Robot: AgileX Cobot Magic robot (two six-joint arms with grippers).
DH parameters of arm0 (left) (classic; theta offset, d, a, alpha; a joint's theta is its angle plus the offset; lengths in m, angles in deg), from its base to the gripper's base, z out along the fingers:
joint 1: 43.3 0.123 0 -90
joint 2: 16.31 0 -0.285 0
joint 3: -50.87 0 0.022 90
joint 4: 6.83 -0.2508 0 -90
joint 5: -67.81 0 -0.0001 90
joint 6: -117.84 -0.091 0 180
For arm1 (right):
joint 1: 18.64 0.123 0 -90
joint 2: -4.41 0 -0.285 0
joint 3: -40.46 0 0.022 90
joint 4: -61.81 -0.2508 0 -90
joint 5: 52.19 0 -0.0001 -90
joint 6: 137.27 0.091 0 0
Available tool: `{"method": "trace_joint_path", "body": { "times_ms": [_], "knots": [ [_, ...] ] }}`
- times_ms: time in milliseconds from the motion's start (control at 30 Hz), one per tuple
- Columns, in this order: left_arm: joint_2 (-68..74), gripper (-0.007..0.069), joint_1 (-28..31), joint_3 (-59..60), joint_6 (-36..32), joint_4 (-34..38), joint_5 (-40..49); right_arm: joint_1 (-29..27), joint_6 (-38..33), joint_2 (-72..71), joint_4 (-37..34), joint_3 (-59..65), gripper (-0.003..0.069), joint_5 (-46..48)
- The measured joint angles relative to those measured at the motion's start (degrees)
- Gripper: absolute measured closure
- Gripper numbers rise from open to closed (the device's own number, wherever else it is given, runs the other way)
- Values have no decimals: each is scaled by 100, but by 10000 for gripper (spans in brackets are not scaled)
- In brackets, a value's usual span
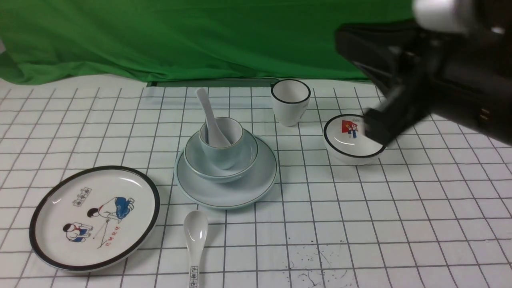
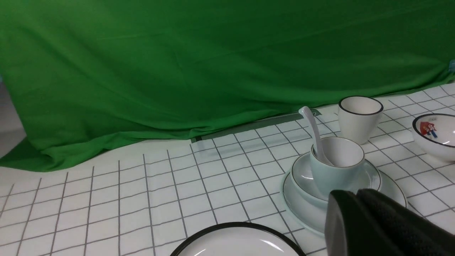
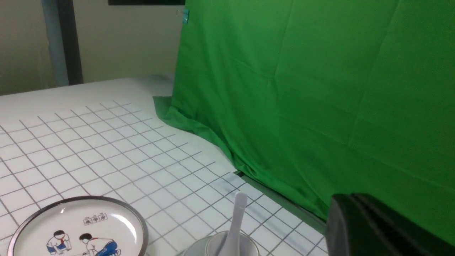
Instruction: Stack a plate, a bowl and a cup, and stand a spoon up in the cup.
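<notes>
Front view: the plate (image 1: 240, 192) carried the bowl (image 1: 245, 160), the bowl the cup (image 1: 224, 154), and the spoon (image 1: 210, 120) leaned in the cup, handle up, so the stack looked complete. The right gripper (image 1: 375, 128), jaws pressed together on nothing, hung near the red-picture bowl (image 1: 352, 146). Left wrist view: the left gripper (image 2: 355, 199) hung high above the table, jaws unreadable. Right wrist view: the cartoon plate (image 3: 78, 227) lay apart.

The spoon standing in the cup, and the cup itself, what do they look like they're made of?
Spoon: probably glazed ceramic, glossy white with a thick moulded handle; hard plastic cannot be ruled out. Cup: likely glazed ceramic too, smooth pale blue-green outside, white inside, thin painted rim line.
</notes>
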Motion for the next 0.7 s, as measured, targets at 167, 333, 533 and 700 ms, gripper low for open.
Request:
{"method": "trace_joint_path", "body": {
  "times_ms": [167, 333, 533, 700],
  "knots": [
    [-5, 652, 0, 4, 5, 0, -4, 0, 6, -1019, 0, 508, 645, -45],
    [-5, 652, 0, 4, 5, 0, -11, 0, 6, -1460, 0, 597, 633, 5],
    [-5, 652, 0, 4, 5, 0, -11, 0, 6, -1522, -19, 609, 608, 20],
    [-5, 652, 0, 4, 5, 0, -11, 0, 18, -1522, -47, 617, 596, 25]
  ]
}}
